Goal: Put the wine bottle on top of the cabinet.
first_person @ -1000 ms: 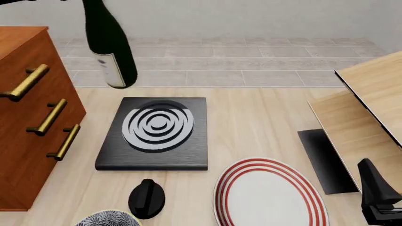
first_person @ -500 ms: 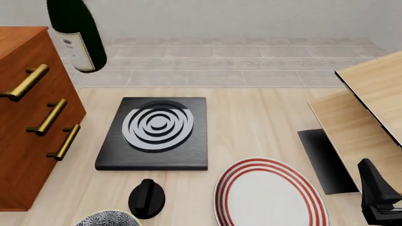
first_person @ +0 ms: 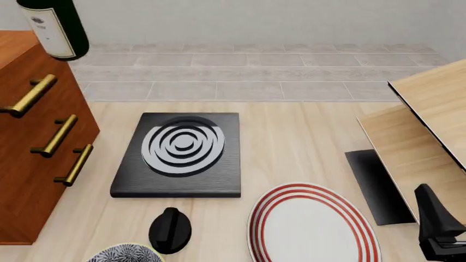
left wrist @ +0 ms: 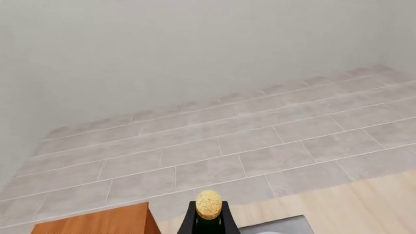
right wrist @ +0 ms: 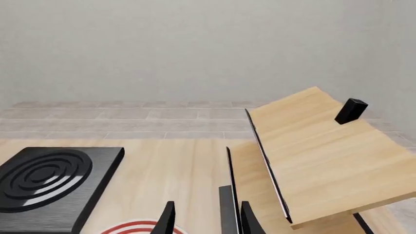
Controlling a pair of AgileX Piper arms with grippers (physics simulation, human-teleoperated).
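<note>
Now the bottle [first_person: 54,27] hangs in the air over the cabinet [first_person: 36,136] top's right edge (label showing, neck out of frame). Only the left wrist view shows its cork [left wrist: 209,204]; the left gripper's opening cannot be told. Right of the cabinet, the right gripper [right wrist: 204,219] sits low, fingers apart, holding nothing.

Wine bottle [first_person: 54,27] above the cabinet [first_person: 36,136] top's right edge. Right of the cabinet: hotplate [first_person: 182,153]; striped plate [first_person: 313,226] farther right, nearer.
</note>
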